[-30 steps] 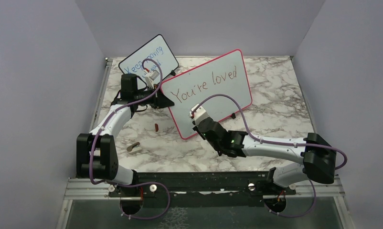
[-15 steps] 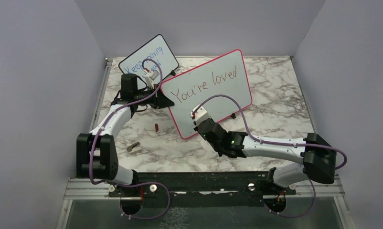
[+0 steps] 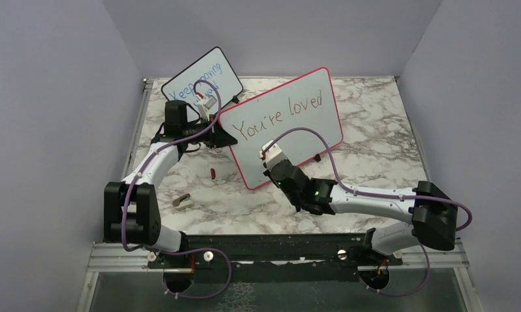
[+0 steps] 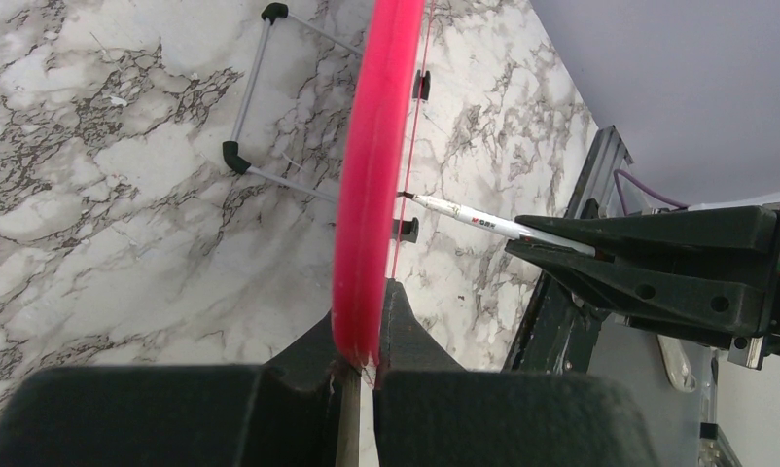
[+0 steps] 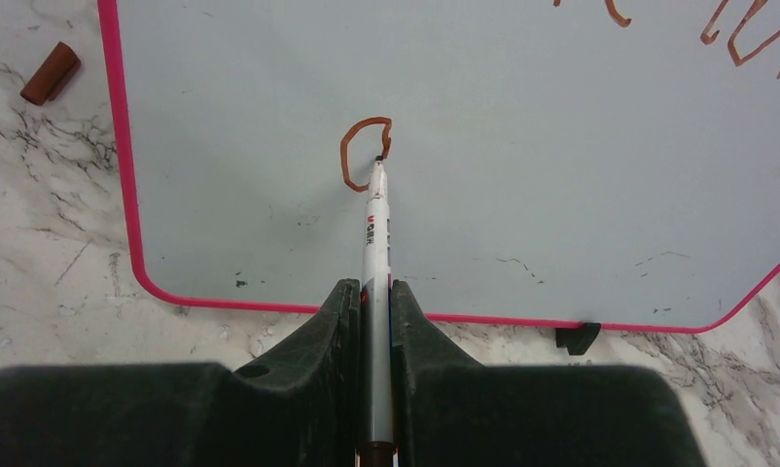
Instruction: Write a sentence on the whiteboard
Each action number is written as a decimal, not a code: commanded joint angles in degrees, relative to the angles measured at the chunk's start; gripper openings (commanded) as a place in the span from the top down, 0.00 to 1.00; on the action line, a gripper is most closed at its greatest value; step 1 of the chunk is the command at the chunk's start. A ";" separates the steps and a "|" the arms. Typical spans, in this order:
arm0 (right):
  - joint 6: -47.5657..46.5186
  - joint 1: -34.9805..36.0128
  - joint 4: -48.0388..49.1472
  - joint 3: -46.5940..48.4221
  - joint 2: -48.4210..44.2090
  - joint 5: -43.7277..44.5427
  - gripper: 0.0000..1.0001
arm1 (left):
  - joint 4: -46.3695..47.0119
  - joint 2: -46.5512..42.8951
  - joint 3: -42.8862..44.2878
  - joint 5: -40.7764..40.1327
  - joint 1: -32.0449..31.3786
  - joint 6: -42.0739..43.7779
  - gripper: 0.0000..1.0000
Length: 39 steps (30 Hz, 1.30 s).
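Right wrist view: the right gripper is closed on a marker, whose tip touches the whiteboard at a small brownish-red loop below the sentence. The left gripper pinches the board's pink edge. The board stands tilted on the marble table, near its middle. A brown cap lies just beside its corner.

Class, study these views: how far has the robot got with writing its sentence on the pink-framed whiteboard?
Done: "You're loved" stands on the whiteboard. In hand: the left gripper clamps the board's edge, while the right gripper holds the marker tip at a loop below, the next word's first stroke. Left: the rest of that word.
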 commanded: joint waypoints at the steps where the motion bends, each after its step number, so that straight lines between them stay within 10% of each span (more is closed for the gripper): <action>1: -0.90 -0.39 2.98 0.46 -1.85 2.03 0.99 | -3.23 -0.21 -0.56 -6.58 0.25 0.63 1.00; 39: -3.93 -2.50 4.18 4.52 1.87 -1.63 0.99 | -3.45 -0.17 -0.36 -6.67 0.24 0.87 1.00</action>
